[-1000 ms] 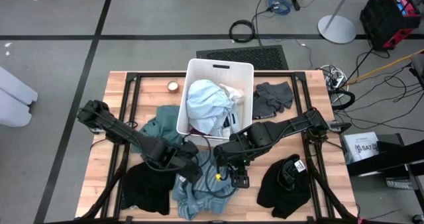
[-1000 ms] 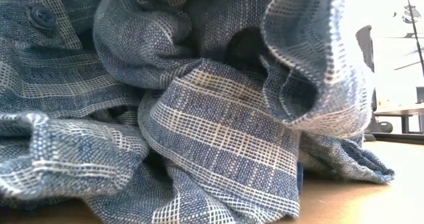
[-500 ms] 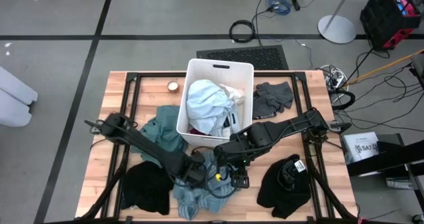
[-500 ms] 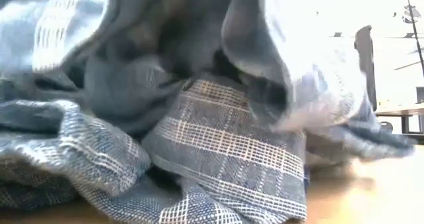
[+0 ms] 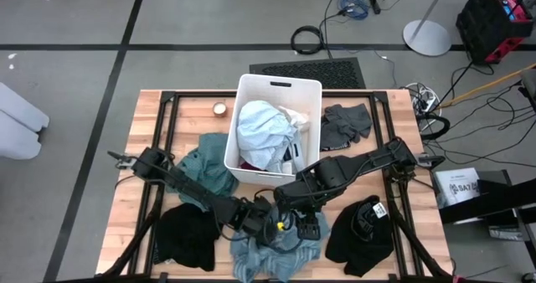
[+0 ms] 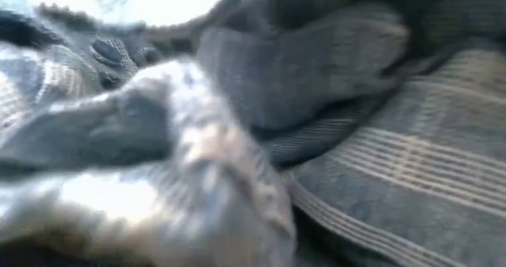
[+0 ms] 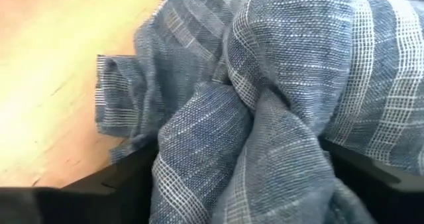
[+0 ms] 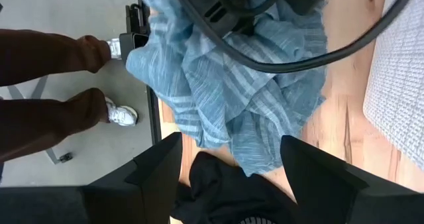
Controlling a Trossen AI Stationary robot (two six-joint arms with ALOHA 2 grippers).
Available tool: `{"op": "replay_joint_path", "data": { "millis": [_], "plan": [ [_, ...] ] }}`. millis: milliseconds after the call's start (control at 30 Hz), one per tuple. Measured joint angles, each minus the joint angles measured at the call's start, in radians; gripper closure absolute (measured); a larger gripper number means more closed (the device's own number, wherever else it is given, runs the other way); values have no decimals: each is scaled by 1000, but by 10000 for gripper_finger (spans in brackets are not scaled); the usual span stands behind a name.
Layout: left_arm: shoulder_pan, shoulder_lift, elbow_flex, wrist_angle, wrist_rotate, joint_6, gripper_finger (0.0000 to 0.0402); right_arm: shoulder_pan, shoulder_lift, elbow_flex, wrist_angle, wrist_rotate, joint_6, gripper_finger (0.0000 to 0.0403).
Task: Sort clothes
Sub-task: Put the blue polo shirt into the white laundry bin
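The blue-white striped shirt (image 5: 276,256) lies bunched on the table near its front edge and fills the low view (image 6: 261,141). My left gripper (image 5: 261,222) is open and sunk into it, a fold between its fingers (image 7: 248,177). My right gripper (image 8: 235,177) hangs open well above the table, beside the left one (image 5: 306,226), over the striped shirt. A teal garment (image 5: 209,170), a black one (image 5: 188,237) and a dark grey one (image 5: 345,122) lie spread on the table. My left gripper stands open astride a bunched fold (image 7: 265,138) of the striped shirt, which fills the gap between the two fingers (image 7: 122,184). The fingers come from above, slanting down. The shirt rests on the table, several layers heaped up.
A white bin (image 5: 311,90) at the table's far middle holds light blue and white clothes (image 5: 261,132). Another black garment (image 5: 360,230) lies at the near right. A person's legs and white shoes (image 8: 122,114) show beyond the near edge. Bare wood at the left (image 5: 126,199).
My left gripper has gone down and toward the table's near right, into the striped shirt, staying open. The shirt has been pushed toward the near edge and bunched closer to the low camera. My right gripper has kept still.
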State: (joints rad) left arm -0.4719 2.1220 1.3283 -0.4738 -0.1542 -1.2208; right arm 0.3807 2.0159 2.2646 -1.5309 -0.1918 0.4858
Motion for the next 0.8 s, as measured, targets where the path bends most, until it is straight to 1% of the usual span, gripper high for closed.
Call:
{"op": "replay_joint_path", "data": {
  "millis": [67,133,233,333,367,567,667,733,800],
  "plan": [
    [11,0,5,-32,4,-18,104,7,0,0,-1,2,0,161],
    [20,0,7,-70,9,-44,151,15,0,0,-2,2,2,161],
    [30,0,7,-113,9,-37,239,25,0,0,-18,2,11,161],
    [32,0,7,-111,9,-11,335,35,0,0,-43,3,23,161],
    [33,-2,7,-110,8,-3,355,36,0,0,-42,2,27,161],
    [41,-62,12,-125,-7,43,356,62,-33,-1,-40,36,66,161],
    [44,-116,11,-143,-20,52,356,74,-73,-1,-39,96,94,161],
    [46,-162,4,-185,-40,51,356,77,-103,-1,-40,136,117,161],
    [46,-215,5,-170,-55,50,356,82,-138,-1,-41,173,141,161]
  ]
}}
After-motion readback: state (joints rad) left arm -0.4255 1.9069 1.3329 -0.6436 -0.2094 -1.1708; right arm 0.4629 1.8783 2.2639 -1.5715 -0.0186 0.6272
